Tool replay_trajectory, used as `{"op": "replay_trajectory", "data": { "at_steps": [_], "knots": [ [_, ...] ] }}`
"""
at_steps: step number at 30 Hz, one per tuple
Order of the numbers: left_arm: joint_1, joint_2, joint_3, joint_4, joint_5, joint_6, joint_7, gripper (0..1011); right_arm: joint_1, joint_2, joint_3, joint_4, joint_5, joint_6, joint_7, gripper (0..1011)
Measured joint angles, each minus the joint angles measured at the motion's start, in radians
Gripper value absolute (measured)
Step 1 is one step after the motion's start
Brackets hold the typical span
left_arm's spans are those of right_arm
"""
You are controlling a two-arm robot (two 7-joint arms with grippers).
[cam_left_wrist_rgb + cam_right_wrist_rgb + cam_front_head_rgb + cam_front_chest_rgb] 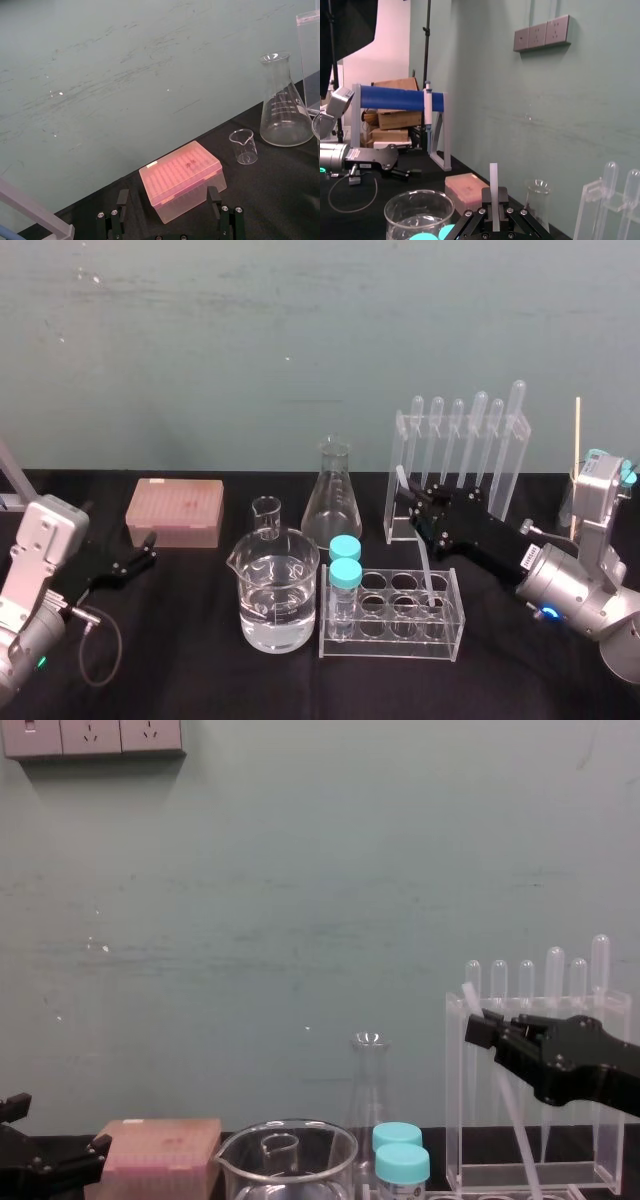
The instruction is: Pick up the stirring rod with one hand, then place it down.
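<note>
Stirring rod, long thin translucent-white (426, 565), is pinched near its top in my R black two-finger hand (418, 505). It slants down below the hand, tip apparently in a hole of the clear acrylic tube rack (445, 635), prob. so the rack steadies it. L hand (146, 551) is parked on the tabletop, spread wide.

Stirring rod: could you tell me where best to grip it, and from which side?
Its upper stretch, pinched across the thin shaft from the robot's right. The stirring rod leans with its lower end in the tube rack, leaving the top free; the right gripper is shut there. The left gripper idles, open.
</note>
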Motion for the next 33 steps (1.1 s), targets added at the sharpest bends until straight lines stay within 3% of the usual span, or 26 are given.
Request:
{"op": "replay_trajectory", "data": {
  "at_steps": [13, 28, 33],
  "knots": [
    [0.0, 0.0, 0.0, 0.0, 0.0, 0.0, 0.0, 1000, 0.014, -0.008, -0.012, 0.043, 0.0, 0.043, 0.001, 67],
    [0.0, 0.0, 0.0, 0.0, 0.0, 0.0, 0.0, 1000, 0.014, -0.008, -0.012, 0.043, 0.001, 0.038, 0.0, 69],
    [0.0, 0.0, 0.0, 0.0, 0.0, 0.0, 0.0, 1000, 0.014, -0.008, -0.012, 0.043, 0.001, 0.037, 0.0, 171]
  ]
}}
